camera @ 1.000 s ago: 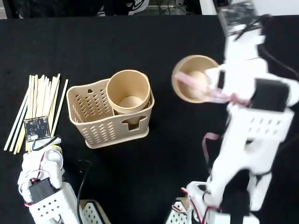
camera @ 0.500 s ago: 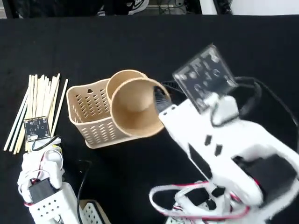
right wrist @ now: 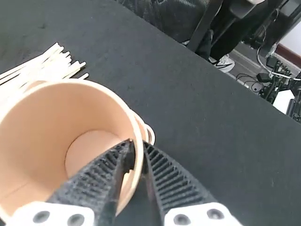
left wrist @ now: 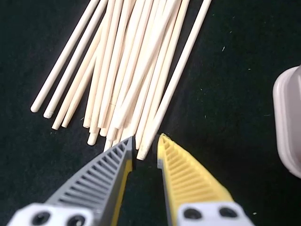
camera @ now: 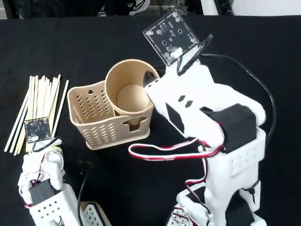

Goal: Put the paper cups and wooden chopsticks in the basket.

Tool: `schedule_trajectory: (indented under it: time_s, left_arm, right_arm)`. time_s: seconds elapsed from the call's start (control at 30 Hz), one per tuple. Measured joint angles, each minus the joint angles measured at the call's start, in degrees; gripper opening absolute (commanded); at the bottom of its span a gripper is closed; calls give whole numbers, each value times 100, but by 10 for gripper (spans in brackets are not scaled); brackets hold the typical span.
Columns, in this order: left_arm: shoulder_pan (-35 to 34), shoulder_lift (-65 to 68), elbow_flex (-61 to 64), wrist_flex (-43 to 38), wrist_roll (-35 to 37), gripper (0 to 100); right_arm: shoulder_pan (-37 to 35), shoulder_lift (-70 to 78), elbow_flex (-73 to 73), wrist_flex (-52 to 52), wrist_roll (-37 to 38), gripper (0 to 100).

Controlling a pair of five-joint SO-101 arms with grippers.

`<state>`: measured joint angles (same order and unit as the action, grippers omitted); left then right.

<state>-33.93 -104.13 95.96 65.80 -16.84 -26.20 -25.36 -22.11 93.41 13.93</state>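
Over right half of basket (camera: 89,125), centre frame: right gripper (right wrist: 137,147) clamped on paper cup (camera: 130,94) rim, one finger inside. Hold cup level, lower straight, release once seated.

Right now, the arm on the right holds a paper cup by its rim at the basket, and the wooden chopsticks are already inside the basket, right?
Not quite. The wooden chopsticks are not in the basket; the high view shows them lying loose on the black table beside it. The rest holds: the right tool pinches the paper cup by its rim at the basket.
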Motion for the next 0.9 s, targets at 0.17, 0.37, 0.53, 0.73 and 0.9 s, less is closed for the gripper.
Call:
schedule_trajectory:
  time_s: [0.17,0.37,0.53,0.73,0.9]
  left_arm:
    - [0,0,0,0,0,102]
    - [0,0,0,0,0,102]
    - [0,0,0,0,0,102]
    - [0,0,0,0,0,102]
    - [0,0,0,0,0,102]
  right_arm:
    - [0,18,-369,-35,-97,11]
    - [0,35,-1011,-123,-484,11]
    - [0,536,-879,-123,-519,11]
    - [0,1099,-422,-264,-519,11]
    - [0,1398,-316,-273,-519,188]
